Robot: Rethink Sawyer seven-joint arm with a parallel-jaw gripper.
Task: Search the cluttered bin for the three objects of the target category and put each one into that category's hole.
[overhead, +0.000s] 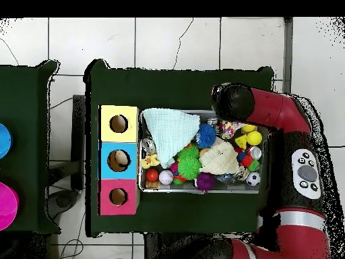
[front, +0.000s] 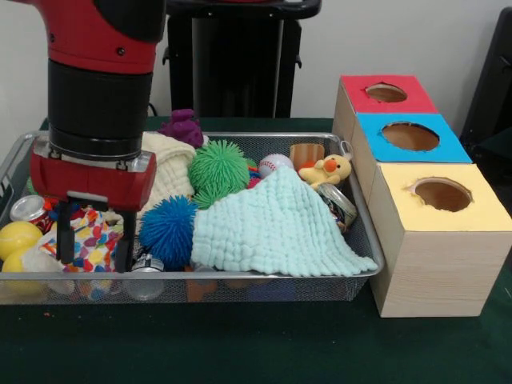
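Red-and-black robot arm (overhead: 286,135) hangs over the wide silver wire-mesh tray (front: 362,216), at the tray's 9 o'clock end in the front view. Pale wooden box w/ yellow top (front: 436,240) sits at the tray's 3 o'clock, touching its rim — round rough-edged hole (front: 442,194) in the lid, nothing in it that I can see. Blue-topped box (front: 410,138) and red-topped box (front: 386,94) line up behind it, toward 12.

Big mint waffle cloth (front: 276,226) drapes over the clutter, mid-tray toward 4 o'clock. Cream waffle cloth (front: 168,172) lies behind it at about 10, green spiky ball (front: 218,170) and blue spiky ball (front: 168,230) beside it.

Gripper (front: 94,244) — two black fingers spread apart, pointing down, nothing pinched. Small white cloth w/ red, blue, yellow patches (front: 84,244) lies right between and under them in the tray's 8 o'clock corner. Can't tell if the tips touch it. Yellow ball (front: 18,238) just beside, toward 9.
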